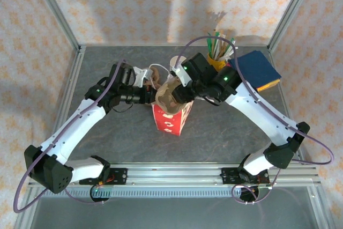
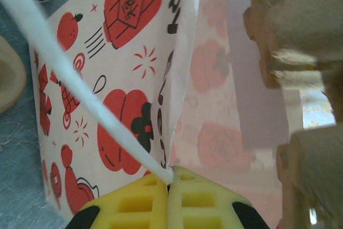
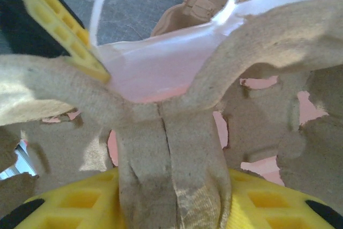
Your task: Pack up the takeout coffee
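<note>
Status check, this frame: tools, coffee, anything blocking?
Left tool shut on rim of red-printed white paper bag. Right tool part open around brown moulded-pulp cup carrier at bag mouth. Carrier pockets look empty.

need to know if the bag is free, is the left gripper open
No, the left gripper has its yellow tips pressed together on the rim of the paper bag, pinching it.
</note>
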Available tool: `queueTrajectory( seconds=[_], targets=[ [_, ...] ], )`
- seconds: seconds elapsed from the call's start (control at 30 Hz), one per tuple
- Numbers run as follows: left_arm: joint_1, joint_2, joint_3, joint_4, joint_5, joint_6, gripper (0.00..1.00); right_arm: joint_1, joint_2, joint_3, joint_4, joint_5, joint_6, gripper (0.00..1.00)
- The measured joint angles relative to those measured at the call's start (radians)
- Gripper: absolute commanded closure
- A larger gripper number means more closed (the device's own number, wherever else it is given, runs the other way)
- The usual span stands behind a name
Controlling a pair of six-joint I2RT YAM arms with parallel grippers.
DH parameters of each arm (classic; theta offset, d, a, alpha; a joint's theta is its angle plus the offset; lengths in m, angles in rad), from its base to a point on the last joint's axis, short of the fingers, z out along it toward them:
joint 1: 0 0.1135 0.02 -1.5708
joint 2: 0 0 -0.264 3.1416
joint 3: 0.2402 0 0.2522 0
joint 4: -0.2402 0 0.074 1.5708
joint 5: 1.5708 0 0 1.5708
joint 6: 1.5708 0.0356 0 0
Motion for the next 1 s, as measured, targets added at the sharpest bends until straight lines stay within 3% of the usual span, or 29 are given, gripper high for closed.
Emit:
queueTrajectory(
  seconds=[0.4,1.0],
  targets=[
    [0.020,-0.015,0.000,-0.098,0.078,0.108,1.00,-0.033,0.007,0.074,0.003,-0.085,-0.055,0.57],
    [0.028,-0.010,0.000,-0.120,0.094,0.175,1.00,-0.033,0.005,-0.110,0.055,-0.121,-0.078,0.55]
  ],
)
